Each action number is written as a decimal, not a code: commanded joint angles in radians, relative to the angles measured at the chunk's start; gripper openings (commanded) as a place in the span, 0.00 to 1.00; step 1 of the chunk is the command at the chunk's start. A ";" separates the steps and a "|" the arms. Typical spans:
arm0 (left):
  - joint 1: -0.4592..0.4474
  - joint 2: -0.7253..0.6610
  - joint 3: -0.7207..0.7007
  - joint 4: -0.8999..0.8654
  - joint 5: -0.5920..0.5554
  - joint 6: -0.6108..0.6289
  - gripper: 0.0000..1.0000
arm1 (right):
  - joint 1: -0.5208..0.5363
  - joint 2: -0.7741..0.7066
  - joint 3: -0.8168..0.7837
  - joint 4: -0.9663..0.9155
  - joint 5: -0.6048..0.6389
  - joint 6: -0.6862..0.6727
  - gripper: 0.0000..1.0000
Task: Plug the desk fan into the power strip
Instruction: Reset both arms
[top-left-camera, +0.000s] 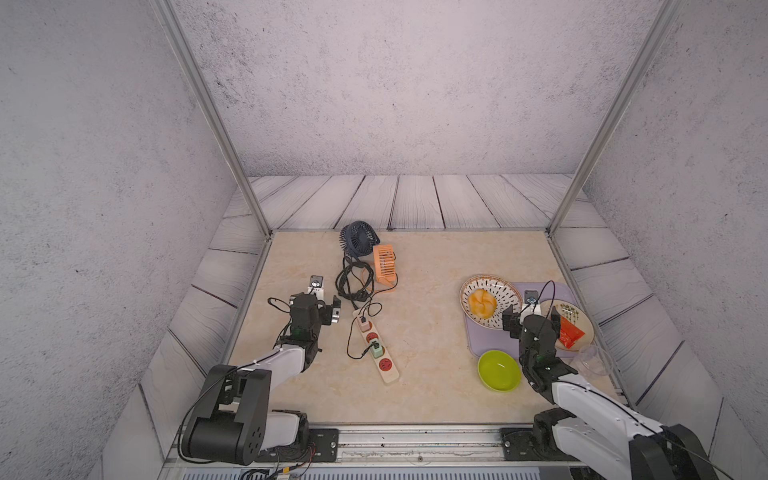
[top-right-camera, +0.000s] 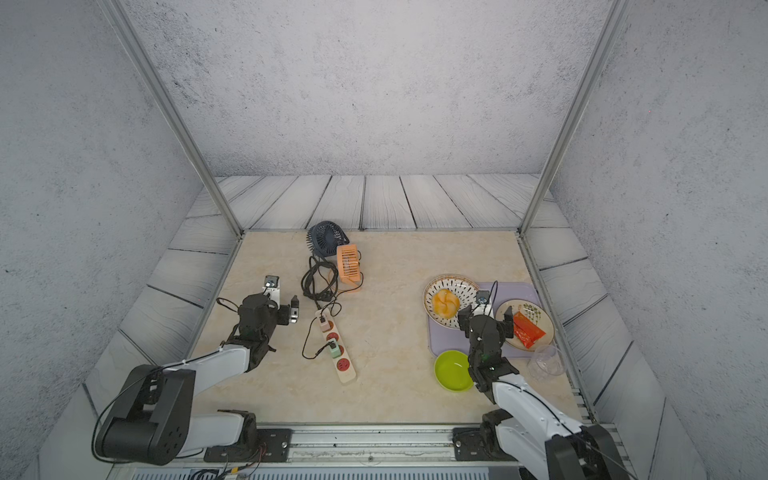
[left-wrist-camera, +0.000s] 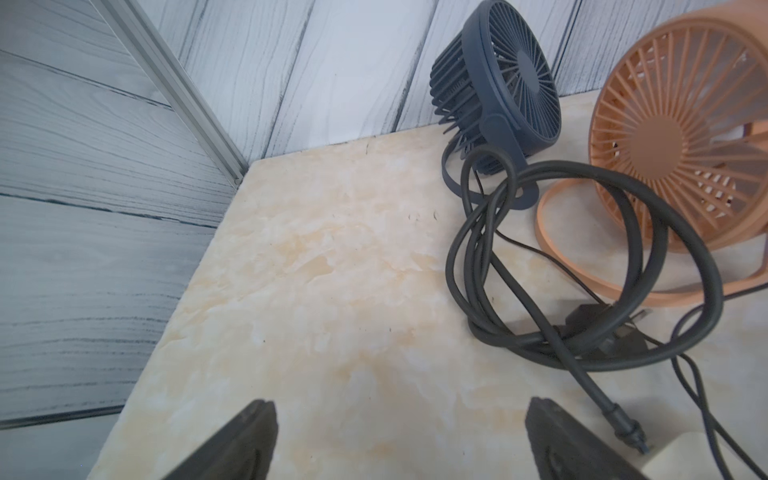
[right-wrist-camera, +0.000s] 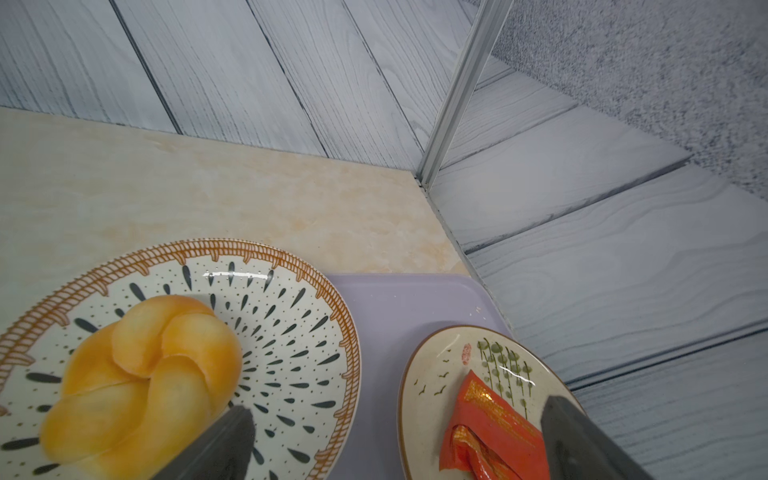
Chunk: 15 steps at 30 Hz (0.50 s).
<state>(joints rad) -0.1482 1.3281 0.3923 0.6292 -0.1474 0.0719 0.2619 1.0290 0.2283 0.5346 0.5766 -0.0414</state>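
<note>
Two small desk fans stand at the back: a dark blue fan (top-left-camera: 359, 237) (top-right-camera: 328, 237) (left-wrist-camera: 515, 83) and an orange fan (top-left-camera: 383, 259) (top-right-camera: 348, 259) (left-wrist-camera: 681, 137). In front of them lies a coiled black cord (top-left-camera: 351, 282) (left-wrist-camera: 582, 266). The cream power strip (top-left-camera: 388, 376) (top-right-camera: 347, 376) lies nearer, with a pink adapter (top-left-camera: 363, 322) and a green adapter (top-left-camera: 376, 349) plugged in, each with a thin black cable. My left gripper (top-left-camera: 318, 301) (top-right-camera: 286, 305) (left-wrist-camera: 401, 405) hovers open and empty left of the strip's far end. My right gripper (top-left-camera: 532, 316) (top-right-camera: 486, 318) (right-wrist-camera: 399, 407) is open and empty above the plates.
A lavender tray (top-left-camera: 486, 340) at the right carries a patterned plate (top-left-camera: 505, 289) with a bread roll (right-wrist-camera: 141, 374) and a plate (right-wrist-camera: 440, 365) with a red packet (right-wrist-camera: 490, 428). A green bowl (top-left-camera: 498, 370) and a clear cup (top-left-camera: 592, 359) stand near it. Metal posts mark the back corners.
</note>
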 joint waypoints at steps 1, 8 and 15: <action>0.013 0.015 -0.024 0.119 -0.035 0.000 1.00 | -0.019 0.095 0.000 0.205 -0.001 -0.016 0.99; 0.073 0.201 -0.078 0.415 -0.008 -0.035 1.00 | -0.072 0.265 0.034 0.349 -0.068 0.011 0.99; 0.149 0.204 0.074 0.118 0.083 -0.101 1.00 | -0.090 0.359 0.055 0.445 -0.102 0.038 0.99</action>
<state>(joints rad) -0.0357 1.5326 0.4347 0.8043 -0.1177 0.0135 0.1772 1.3705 0.2592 0.9016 0.5053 -0.0254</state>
